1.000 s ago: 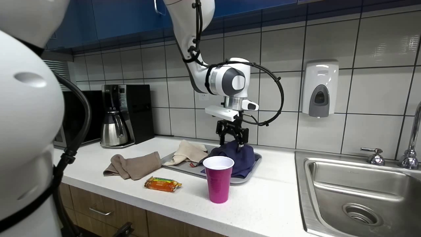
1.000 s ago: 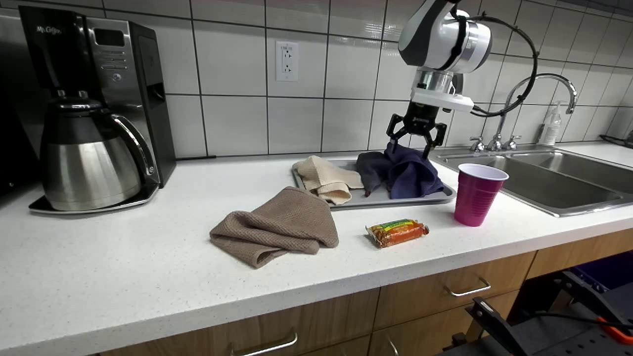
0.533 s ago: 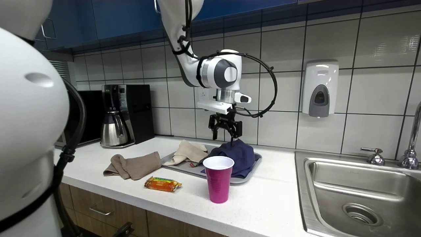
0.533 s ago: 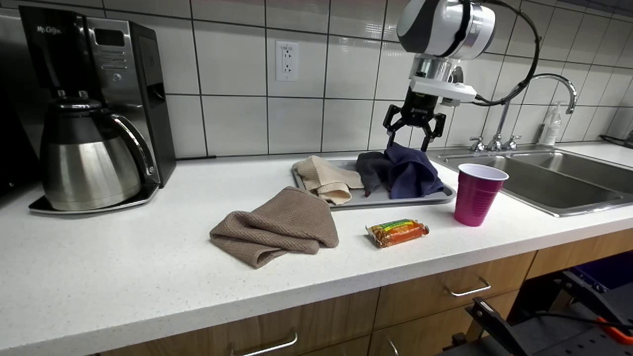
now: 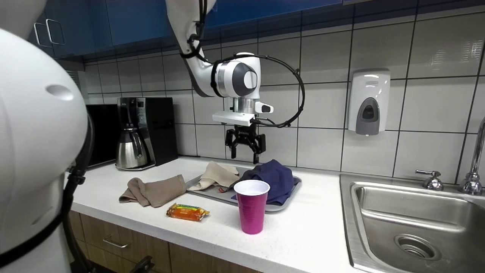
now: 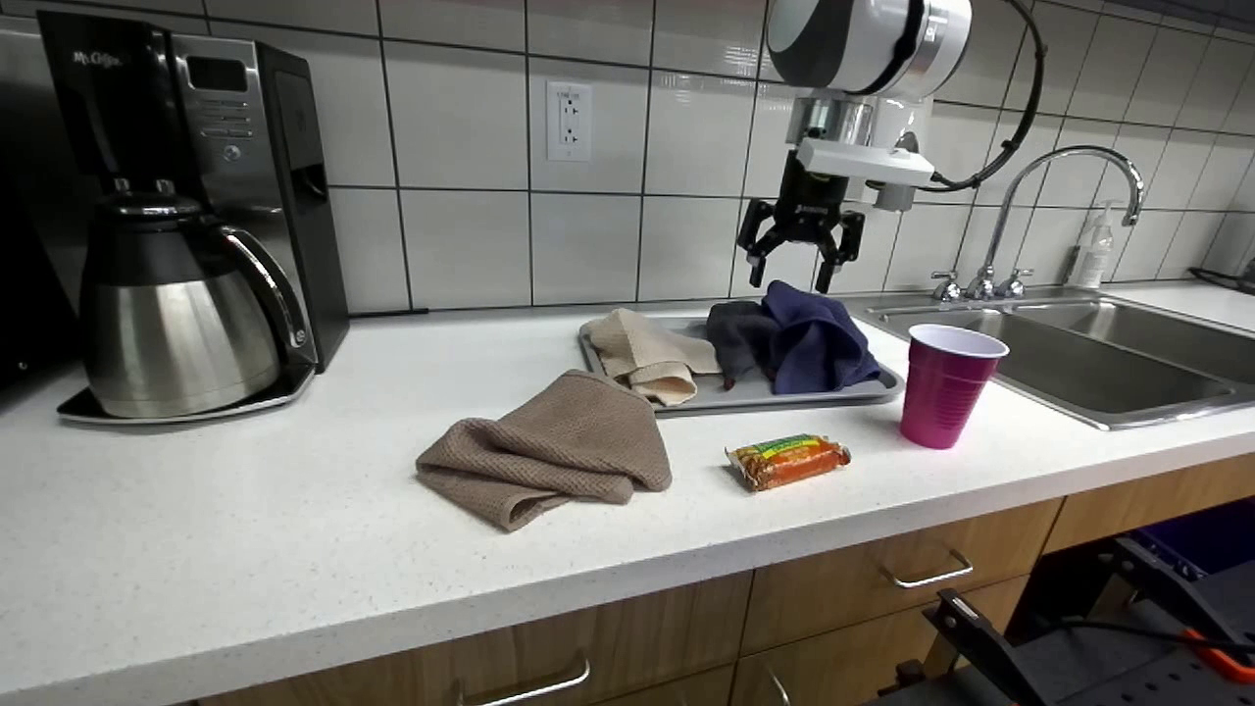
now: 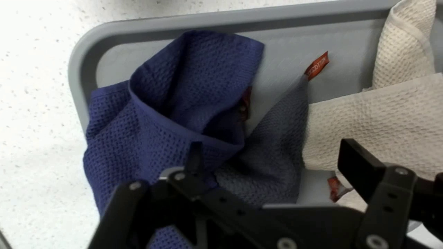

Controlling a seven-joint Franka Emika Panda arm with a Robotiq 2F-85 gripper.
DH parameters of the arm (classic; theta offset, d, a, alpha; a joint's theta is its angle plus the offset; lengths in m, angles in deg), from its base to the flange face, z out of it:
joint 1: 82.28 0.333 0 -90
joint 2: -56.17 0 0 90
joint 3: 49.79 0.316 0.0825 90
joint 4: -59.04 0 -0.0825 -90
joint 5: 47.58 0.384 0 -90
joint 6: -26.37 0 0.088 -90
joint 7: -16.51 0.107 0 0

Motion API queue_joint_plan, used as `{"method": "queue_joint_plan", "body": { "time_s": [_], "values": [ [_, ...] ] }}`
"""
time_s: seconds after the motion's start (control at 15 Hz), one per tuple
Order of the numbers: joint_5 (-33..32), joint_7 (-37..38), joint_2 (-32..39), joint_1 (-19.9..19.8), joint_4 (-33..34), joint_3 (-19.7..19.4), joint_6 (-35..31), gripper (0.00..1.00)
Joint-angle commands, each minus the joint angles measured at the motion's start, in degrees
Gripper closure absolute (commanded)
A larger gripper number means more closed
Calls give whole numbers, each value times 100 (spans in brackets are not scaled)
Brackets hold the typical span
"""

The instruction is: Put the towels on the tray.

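A navy blue towel [image 5: 278, 180] and a dark grey towel [image 6: 737, 338] lie crumpled and touching on one end of the grey tray [image 6: 784, 400]. A beige towel [image 6: 647, 355] lies at the tray's other end. A brown towel [image 6: 559, 446] lies on the counter beside the tray; it also shows in an exterior view [image 5: 155, 192] and is out of the wrist view. My gripper [image 6: 790, 281] is open and empty above the tray. In the wrist view its jaws stand wide apart over the blue towel [image 7: 138, 138], dark grey towel [image 7: 277, 145] and beige towel [image 7: 373, 128].
A magenta cup [image 6: 946, 392] and an orange snack packet [image 6: 787, 461] stand and lie in front of the tray. A coffee maker [image 6: 196, 245] is at one side, a sink [image 5: 409, 212] at the other. A tiled wall [image 6: 461, 118] is behind; blue cabinets [image 5: 136, 22] hang above.
My open gripper has risen off the blue towel and moved toward the beige towel's side of the tray. The towels, cup and packet have stayed in place.
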Motion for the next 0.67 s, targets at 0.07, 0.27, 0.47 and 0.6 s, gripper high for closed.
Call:
{"method": "queue_joint_plan", "body": {
  "time_s": [0.07, 0.27, 0.47, 0.6],
  "values": [
    [-80, -510, -273, 74, -194, 223, 147, 0],
    [-115, -730, -245, 161, -178, 351, 154, 0],
    [-115, -967, -238, 249, -152, 492, 184, 0],
    [-125, -1089, -220, 311, -136, 582, 200, 0]
  ]
}}
